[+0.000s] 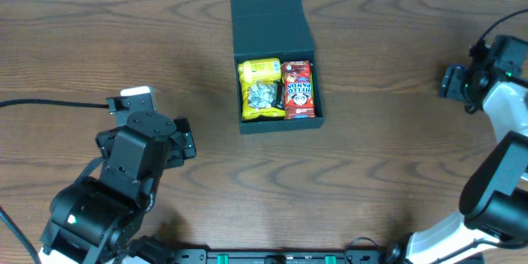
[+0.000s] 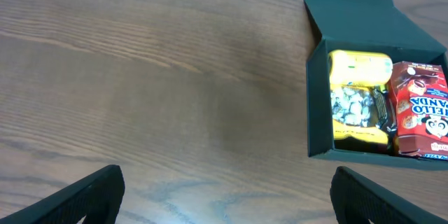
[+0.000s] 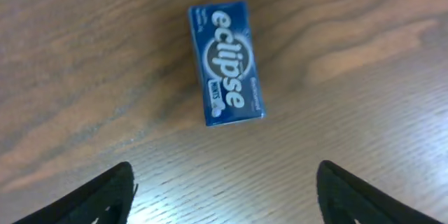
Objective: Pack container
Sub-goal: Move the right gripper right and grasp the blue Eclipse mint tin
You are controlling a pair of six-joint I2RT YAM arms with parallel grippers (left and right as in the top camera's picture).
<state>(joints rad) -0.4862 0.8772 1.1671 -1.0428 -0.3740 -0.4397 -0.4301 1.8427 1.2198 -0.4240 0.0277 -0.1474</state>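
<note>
Overhead: wooden table (image 1: 396, 173) | container (image 1: 280, 125) mid-table toward the far edge, flap lid open; likely light, stiff cardboard, best taken by the lid's free edge | left gripper (image 2: 227, 175) wide, empty, off its left | right gripper (image 3: 225, 171) wide, empty | inside, side by side: yellow snack bag (image 1: 261, 89), Hello Panda box (image 1: 298, 89) | Eclipse gum pack (image 3: 226, 63) flat beneath right gripper

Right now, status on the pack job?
Left gripper, right gripper: jaws open, empty. Container open, yellow pack and Hello Panda box inside. Eclipse pack on table below right gripper, unpacked.
</note>
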